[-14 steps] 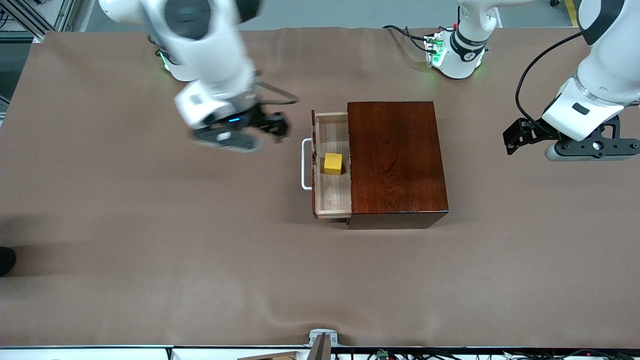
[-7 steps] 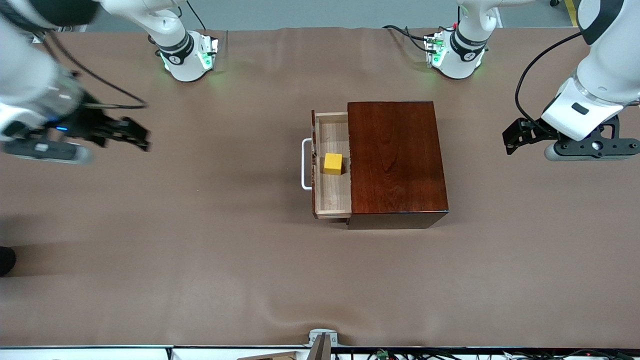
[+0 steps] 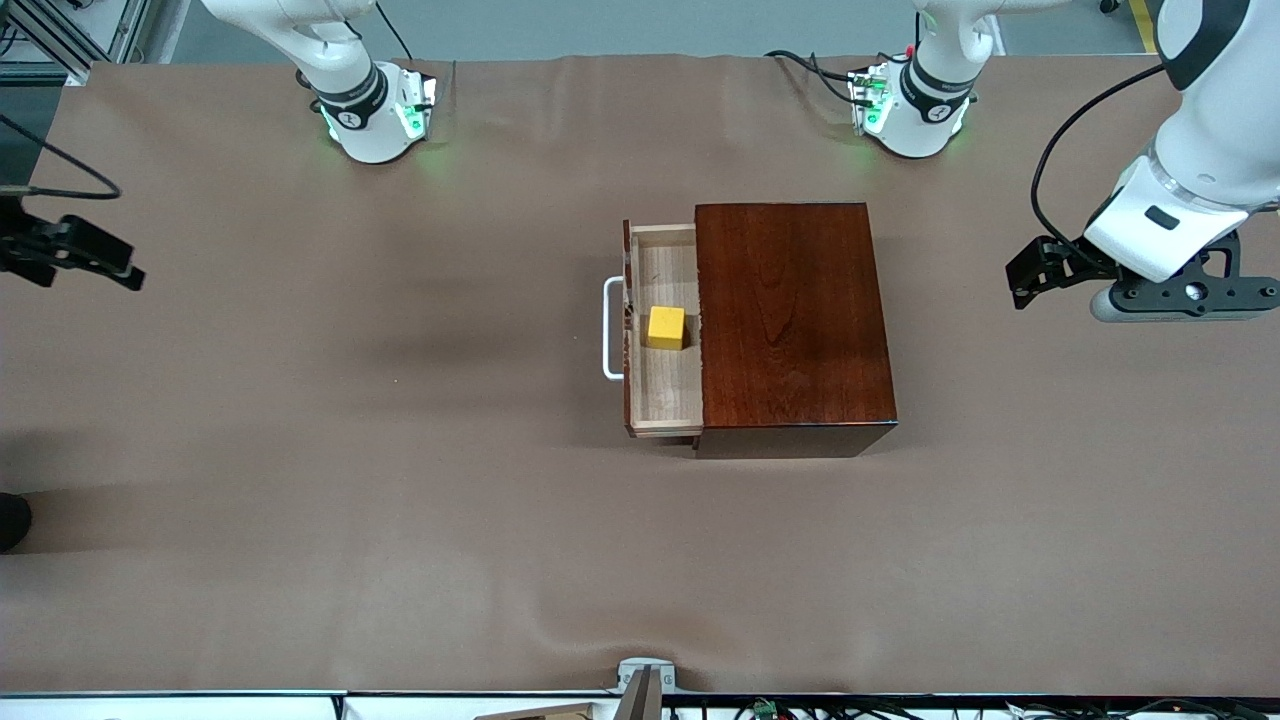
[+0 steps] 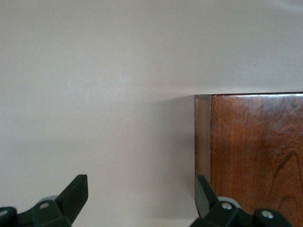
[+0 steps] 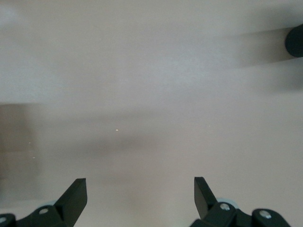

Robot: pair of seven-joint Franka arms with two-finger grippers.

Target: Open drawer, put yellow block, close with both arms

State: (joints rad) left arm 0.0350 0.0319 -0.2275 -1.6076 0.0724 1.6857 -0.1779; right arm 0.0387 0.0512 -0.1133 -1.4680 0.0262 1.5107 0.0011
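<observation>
Front view: the glossy mahogany wooden box (image 3: 795, 325) sits mid-table, its pale light-wood drawer (image 3: 662, 385) pulled out at the box's 9 o'clock side, white U-shaped handle (image 3: 611, 328) outermost. The small yellow cube (image 3: 666, 327) rests inside the drawer tray. At 3 o'clock from the box, the left gripper (image 3: 1030, 275) hangs with fingers spread. At 9 o'clock, the right gripper (image 3: 95, 262) hangs over the table edge, fingers spread, nothing between them.

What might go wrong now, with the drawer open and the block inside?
1. The drawer still needs a push; pushed off-centre, it might skew and jam in the box.
2. Unbraced, the box may slide on the cloth.
3. The open right gripper hangs over the table's end, the left gripper past the box: long reaches.
</observation>
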